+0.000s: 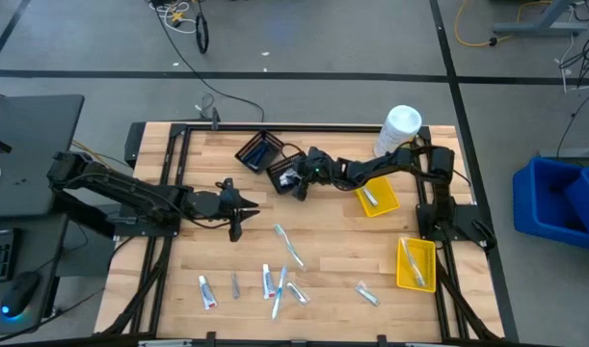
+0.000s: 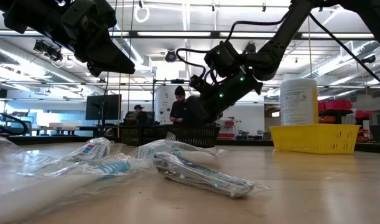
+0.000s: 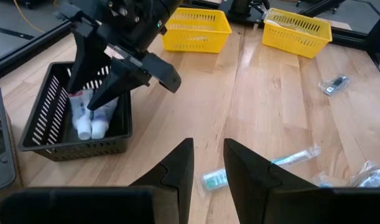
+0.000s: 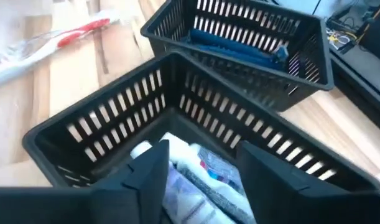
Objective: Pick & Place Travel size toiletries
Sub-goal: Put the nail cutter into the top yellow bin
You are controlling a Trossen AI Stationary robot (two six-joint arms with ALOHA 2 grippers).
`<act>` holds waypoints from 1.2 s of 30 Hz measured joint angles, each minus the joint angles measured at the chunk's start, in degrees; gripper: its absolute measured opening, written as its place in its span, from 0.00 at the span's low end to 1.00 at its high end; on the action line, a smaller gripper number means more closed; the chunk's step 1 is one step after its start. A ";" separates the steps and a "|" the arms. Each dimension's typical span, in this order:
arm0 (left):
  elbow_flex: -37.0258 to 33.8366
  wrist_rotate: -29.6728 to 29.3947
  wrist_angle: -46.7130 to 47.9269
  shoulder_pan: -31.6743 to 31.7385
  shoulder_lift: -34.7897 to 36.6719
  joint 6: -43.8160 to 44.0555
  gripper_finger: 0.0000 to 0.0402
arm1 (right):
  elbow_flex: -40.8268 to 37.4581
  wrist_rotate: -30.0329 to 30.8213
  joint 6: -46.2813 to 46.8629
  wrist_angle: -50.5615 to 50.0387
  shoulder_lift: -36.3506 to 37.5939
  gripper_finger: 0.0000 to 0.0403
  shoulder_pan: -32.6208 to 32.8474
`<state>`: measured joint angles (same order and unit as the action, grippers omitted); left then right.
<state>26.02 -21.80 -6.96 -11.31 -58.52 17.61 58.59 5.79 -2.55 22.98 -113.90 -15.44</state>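
Observation:
Several small wrapped toiletries lie on the wooden table near its front edge: a toothbrush (image 1: 287, 246), white tubes (image 1: 268, 281) and a silver piece (image 1: 367, 293). They also show close in the low view (image 2: 202, 175). My right gripper (image 4: 202, 168) is open and points down into a black mesh basket (image 1: 286, 176). Its fingers stand on either side of white tubes with red and blue marks (image 4: 205, 177) that lie on the basket floor (image 3: 90, 121). Whether the fingers touch the tubes I cannot tell. My left gripper (image 3: 208, 165) is open and empty, above the table left of the baskets (image 1: 248, 207).
A second black basket (image 1: 260, 151) with dark blue items (image 4: 239, 50) stands just beyond the first. Two yellow bins (image 1: 376, 198) (image 1: 415, 262) stand at the right and a white canister (image 1: 400, 125) at the far right. People show in the room behind (image 2: 177, 106).

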 joint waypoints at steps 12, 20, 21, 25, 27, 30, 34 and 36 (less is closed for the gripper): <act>0.00 -1.18 -0.02 0.02 0.00 0.19 0.24 | 0.07 -1.76 -0.84 -4.28 8.41 0.61 6.72; 0.00 -2.77 0.16 0.00 0.00 1.75 0.24 | 0.11 -2.68 7.43 -8.31 8.49 0.57 19.05; 0.00 -2.75 0.18 -0.02 0.00 2.02 0.23 | -0.04 -1.96 8.47 -9.49 8.45 0.56 20.59; 0.00 -2.81 0.46 -0.56 0.00 2.76 0.22 | -0.88 1.88 13.03 -9.98 8.47 0.55 26.27; 0.00 -2.80 0.46 -0.85 0.00 3.10 0.21 | -1.39 4.05 15.81 -10.33 8.45 0.55 28.40; 0.00 -2.80 0.41 -1.27 0.00 4.29 0.20 | -2.12 7.87 21.15 -9.94 8.45 0.56 30.94; 0.00 -3.20 0.26 -1.98 0.00 4.65 0.19 | -2.64 12.85 26.22 -10.27 8.45 0.58 33.19; 0.00 -3.82 0.26 -2.33 0.00 4.55 0.19 | -2.64 14.93 28.28 -10.32 8.45 0.59 33.73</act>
<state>26.02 -25.62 -6.70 -13.64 -58.52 22.15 55.94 20.71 25.73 12.67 -105.45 18.29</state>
